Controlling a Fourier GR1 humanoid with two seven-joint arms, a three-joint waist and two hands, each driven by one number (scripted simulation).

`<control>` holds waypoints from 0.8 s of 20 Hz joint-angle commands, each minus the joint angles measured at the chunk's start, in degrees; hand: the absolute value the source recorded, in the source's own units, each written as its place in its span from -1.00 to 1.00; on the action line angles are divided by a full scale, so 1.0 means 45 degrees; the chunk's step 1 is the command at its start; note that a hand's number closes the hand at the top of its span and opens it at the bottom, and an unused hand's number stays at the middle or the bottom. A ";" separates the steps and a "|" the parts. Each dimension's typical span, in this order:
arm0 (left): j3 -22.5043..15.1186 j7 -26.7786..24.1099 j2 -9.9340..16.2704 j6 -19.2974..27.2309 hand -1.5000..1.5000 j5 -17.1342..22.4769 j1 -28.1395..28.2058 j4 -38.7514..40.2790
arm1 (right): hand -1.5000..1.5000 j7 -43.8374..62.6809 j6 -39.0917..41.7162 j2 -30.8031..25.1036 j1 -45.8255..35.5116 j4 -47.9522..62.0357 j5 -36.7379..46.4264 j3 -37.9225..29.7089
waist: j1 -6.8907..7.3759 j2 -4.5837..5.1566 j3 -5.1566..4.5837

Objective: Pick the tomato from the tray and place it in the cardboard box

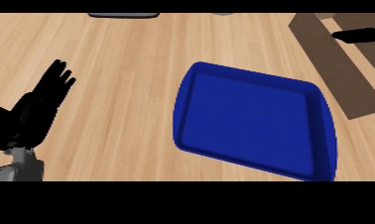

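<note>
Blue tray (253,119) on wooden surface (117,69), nothing in it. Cardboard box (333,64) at right; right hand (355,34) over it, fingers can't tell. Tomato not visible. Left hand (44,101) resting, fingers straight, lower left.

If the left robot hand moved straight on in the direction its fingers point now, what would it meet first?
The left robot hand points up the view, slightly rightward, over bare wooden counter. The way looks free up to a dark grey object at the far edge; heights are unclear.

black robot hand (40,104), grey forearm (22,168)
</note>
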 commanded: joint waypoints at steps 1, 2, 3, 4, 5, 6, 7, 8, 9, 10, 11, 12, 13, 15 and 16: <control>-0.0088 -0.0203 -0.0136 0.0109 0.00 -0.0160 0.0090 -0.0105 | -1.00 -0.1338 -0.0822 0.0071 0.0444 -0.0663 -0.1916 -0.1661 | -0.0119 -0.0033 0.0004; -0.0134 -0.0071 -0.0243 0.0116 0.00 -0.0121 0.0579 -0.0416 | -1.00 -0.1902 -0.0838 -0.0066 0.0495 -0.0855 -0.2324 -0.1986 | -0.0011 -0.0036 0.0010; 0.0008 0.0023 -0.0096 0.0069 0.00 -0.0035 0.0603 -0.0501 | -1.00 -0.1876 -0.0572 -0.0436 0.0620 -0.0856 -0.2534 -0.2142 | -0.0058 -0.0054 -0.0004; 0.0056 -0.0260 -0.0132 -0.0042 0.00 0.0039 0.0556 -0.0304 | -1.00 -0.2354 -0.0399 -0.0499 0.1005 -0.0820 -0.2920 -0.2407 | -0.0092 -0.0040 -0.0009; 0.0315 0.0331 0.0210 -0.0153 0.00 0.0319 0.0535 -0.0491 | -1.00 -0.1760 0.0316 -0.0742 0.0625 -0.1068 -0.2883 -0.2098 | -0.0172 -0.0112 -0.0027; 0.0303 0.1203 0.0242 0.0242 0.00 0.0439 0.0034 -0.1107 | -1.00 -0.2290 0.0184 -0.0824 0.1206 -0.1324 -0.3311 -0.2508 | -0.0270 -0.0145 -0.0018; 0.0169 -0.0674 -0.0113 -0.0279 0.00 0.0042 0.0964 -0.0084 | -1.00 -0.2465 0.0599 -0.1362 0.1351 -0.1089 -0.3611 -0.2772 | -0.0191 -0.0073 -0.0025; 0.0108 -0.0251 -0.0167 -0.0235 0.00 0.0220 0.0807 -0.0233 | -1.00 -0.2007 0.0486 -0.1289 0.1062 -0.1306 -0.3576 -0.2507 | -0.0187 -0.0098 -0.0031; 0.0311 0.0961 0.0225 0.0297 0.00 0.0229 -0.0108 -0.0548 | -1.00 -0.2274 0.0717 -0.1456 0.1448 -0.1152 -0.3953 -0.2837 | -0.0214 -0.0088 -0.0021; -0.0223 0.0387 -0.0333 0.0471 0.00 -0.0273 0.0532 -0.1041 | -1.00 -0.2765 0.1121 -0.1490 0.2023 -0.1367 -0.4425 -0.3137 | -0.0266 -0.0121 -0.0022; 0.0322 0.0063 0.0064 0.0081 0.00 0.0103 0.0105 0.0081 | -1.00 -0.2285 0.1521 -0.1332 0.2166 -0.2078 -0.4537 -0.2879 | -0.0432 -0.0170 -0.0044; 0.0573 -0.0253 0.0310 -0.0444 0.00 0.0402 0.0700 -0.0135 | -1.00 -0.2089 0.2065 -0.2146 0.1964 -0.1763 -0.4615 -0.2910 | -0.0274 -0.0131 -0.0038; 0.0382 0.0389 0.0123 0.0053 0.00 0.0275 0.0270 -0.0339 | -1.00 -0.2573 0.2350 -0.1540 0.3022 -0.2606 -0.4967 -0.2901 | -0.0459 -0.0194 -0.0044; 0.0509 0.0285 0.0207 0.0017 0.00 0.0298 0.0518 -0.0786 | -1.00 -0.3603 0.2766 -0.1658 0.3764 -0.2464 -0.5537 -0.3180 | -0.0334 -0.0149 -0.0032; 0.0391 0.0677 0.0230 -0.0245 0.00 0.0501 0.0640 -0.0715 | -1.00 -0.2851 0.3056 -0.1933 0.3665 -0.2921 -0.5378 -0.2670 | -0.0323 -0.0155 -0.0039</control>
